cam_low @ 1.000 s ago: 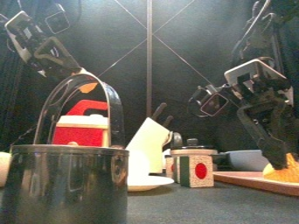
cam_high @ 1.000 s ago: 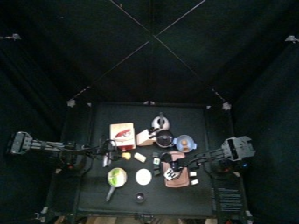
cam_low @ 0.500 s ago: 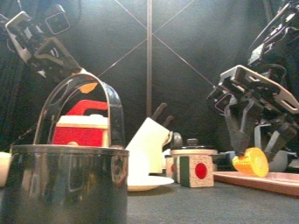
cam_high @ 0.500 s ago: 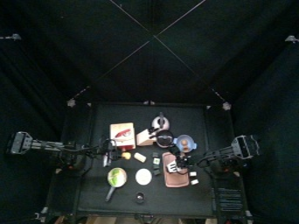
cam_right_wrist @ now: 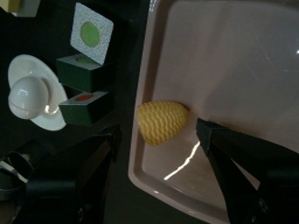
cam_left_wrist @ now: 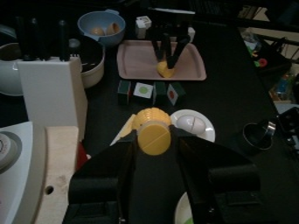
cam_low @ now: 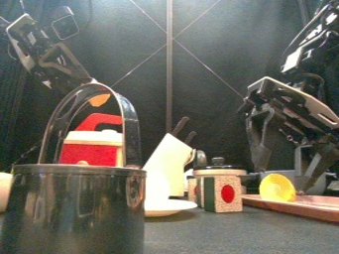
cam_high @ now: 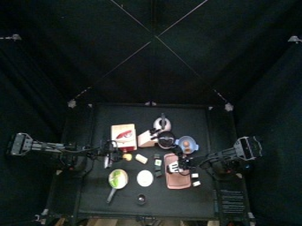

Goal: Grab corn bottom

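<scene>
1. The counter (cam_high: 101,119) was crowded. The right arm hung over the pink tray (cam_right_wrist: 233,79) on its right side, while the left arm rested raised over the left side.
2. Over the last second the right gripper (cam_right_wrist: 158,144) had turned at the wrist and spread its fingers from partly apart to wide apart. In the earlier front view its fingertips were down at the corn; now they stood on either side of it without touching.
3. The corn bottom (cam_right_wrist: 163,122), a stubby yellow ribbed piece, lay loose on the tray near one rim, between the open fingers. I judged the corn already set down and let go. The gripper looked lined up, so what remained was to come down and close.
4. The left gripper (cam_left_wrist: 153,153) appeared clamped on a yellow piece (cam_left_wrist: 153,138) held up above the counter.
5. Several things were hard to make out:
   - In the front view a dark pot (cam_low: 73,213) filled the near left and hid much of the counter behind it.
   - The tray was cut off at that view's right edge.
   - From above, the corn was too small to pick out under the arm.
   - Whether the corn's flat cut end faced a finger could not be told.
</scene>
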You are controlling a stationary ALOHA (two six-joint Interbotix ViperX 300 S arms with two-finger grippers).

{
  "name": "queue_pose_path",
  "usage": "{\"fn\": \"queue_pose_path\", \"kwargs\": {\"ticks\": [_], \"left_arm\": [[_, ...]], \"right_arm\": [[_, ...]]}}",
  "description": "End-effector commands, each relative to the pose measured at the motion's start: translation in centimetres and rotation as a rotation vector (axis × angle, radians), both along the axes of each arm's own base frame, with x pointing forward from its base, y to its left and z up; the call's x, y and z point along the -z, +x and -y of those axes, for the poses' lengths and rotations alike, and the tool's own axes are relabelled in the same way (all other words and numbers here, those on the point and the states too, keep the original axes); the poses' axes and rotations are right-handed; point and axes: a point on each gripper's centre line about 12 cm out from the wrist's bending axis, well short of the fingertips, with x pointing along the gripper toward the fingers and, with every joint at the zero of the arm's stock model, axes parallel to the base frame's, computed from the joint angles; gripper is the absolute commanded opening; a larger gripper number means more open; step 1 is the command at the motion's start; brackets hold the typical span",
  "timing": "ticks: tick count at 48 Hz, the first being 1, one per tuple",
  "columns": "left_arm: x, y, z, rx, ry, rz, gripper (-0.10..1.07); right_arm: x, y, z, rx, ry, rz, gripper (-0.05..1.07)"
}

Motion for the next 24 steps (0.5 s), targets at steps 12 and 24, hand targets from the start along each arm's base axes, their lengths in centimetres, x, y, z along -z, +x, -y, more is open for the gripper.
{"fn": "queue_pose_path", "kwargs": {"ticks": [12,24], "left_arm": [[-0.3,0.1,-0.2,-0.005,-0.001,0.009,0.69],[-0.3,0.1,-0.4,-0.014,-0.001,0.009,0.69]], "right_arm": [[-2.8,-0.2,0.0,-0.087,-0.089,0.032,0.98],[-4.4,-2.1,0.4,-0.285,-0.315,-0.011,0.98]]}}
